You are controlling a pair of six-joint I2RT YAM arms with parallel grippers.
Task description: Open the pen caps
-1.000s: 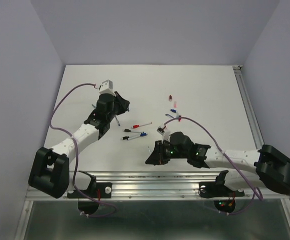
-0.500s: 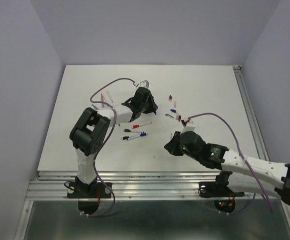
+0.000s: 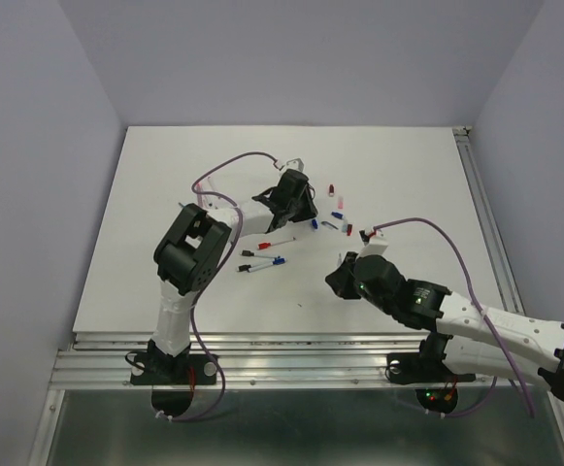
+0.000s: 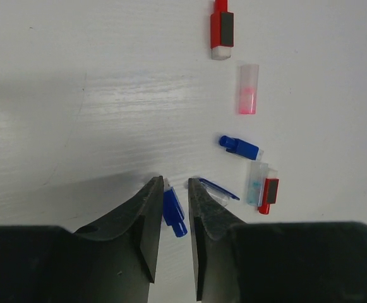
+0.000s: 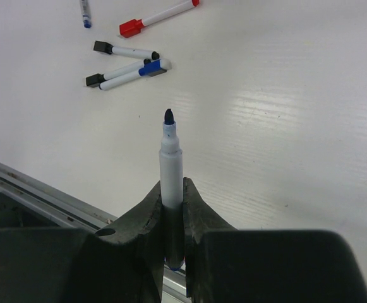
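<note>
Left gripper [image 4: 175,183] just eased narrowly open, blue cap [image 4: 174,211] released on table [image 4: 76,76]. Right gripper [image 5: 172,186] clamps the uncapped pen [image 5: 170,158]; that one's done.

Left gripper [image 4: 175,184] slightly parted — right gripper [image 5: 172,183] clamped tight.

No legible text, label, number or sign in any view

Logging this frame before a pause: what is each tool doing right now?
Left tool: slightly open, a blue cap lying in the gap.
Right tool: closed on an uncapped pen.
</note>
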